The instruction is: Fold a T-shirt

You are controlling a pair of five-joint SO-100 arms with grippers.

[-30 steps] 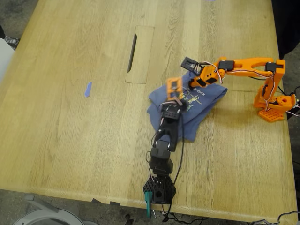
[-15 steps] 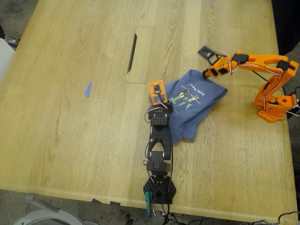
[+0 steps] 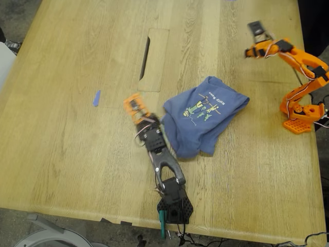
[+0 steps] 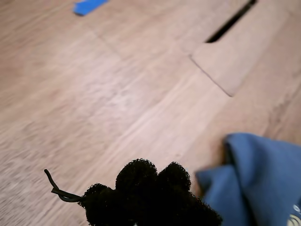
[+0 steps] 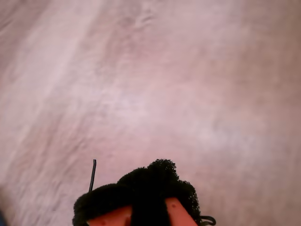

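T-shirt point(image 3: 203, 116): folded bundle near the middle of the table point(image 3: 67, 154), print up, free of both arms; you see its blue edge just beside my first gripper point(image 4: 150, 188). My first gripper: foam pads bunched together, gripping nothing. My second gripper point(image 5: 146, 197): over bare wood, well apart from the shirt; whether its jaws are parted you cannot tell. Risks: loose lower layers may spring open; a sweep by the black arm point(image 3: 162, 157) would likely drag the near edge and spoil the fold.
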